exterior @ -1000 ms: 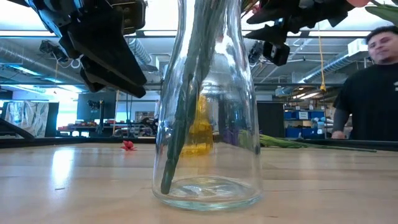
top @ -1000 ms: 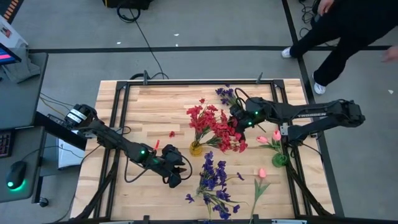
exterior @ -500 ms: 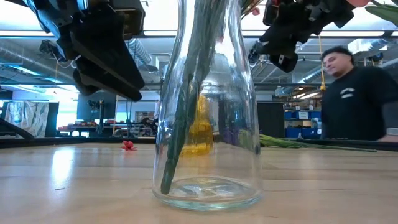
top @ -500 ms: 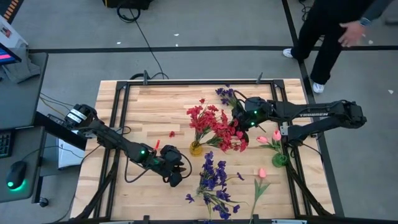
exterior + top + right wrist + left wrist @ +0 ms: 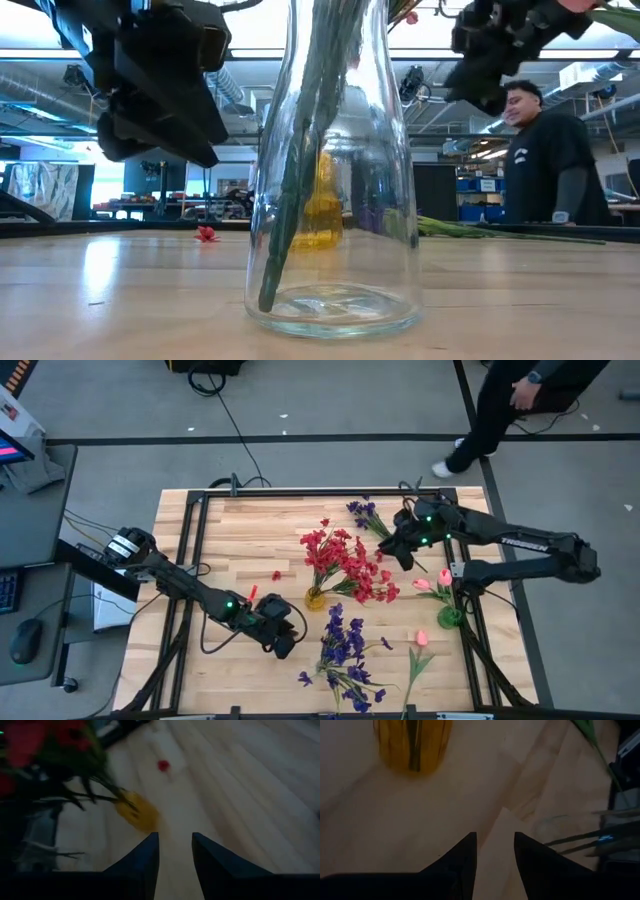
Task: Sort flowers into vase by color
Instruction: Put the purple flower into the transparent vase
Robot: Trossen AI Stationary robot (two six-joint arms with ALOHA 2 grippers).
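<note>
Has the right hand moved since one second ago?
Yes. The right hand has moved away from the red flowers, toward the table's far right corner.

Looks like a robotics lab or workshop: exposed ceiling ducts (image 5: pixel 235 85) at eleven o'clock, blue storage shelving (image 5: pixel 480 200) at three o'clock, keyboard (image 5: pixel 8 592) beside the wooden table (image 5: pixel 240 535).

Overhead view straight down, low view level behind clear vase (image 5: pixel 333 200), wrist views share yellow vase (image 5: pixel 414 745)
</note>
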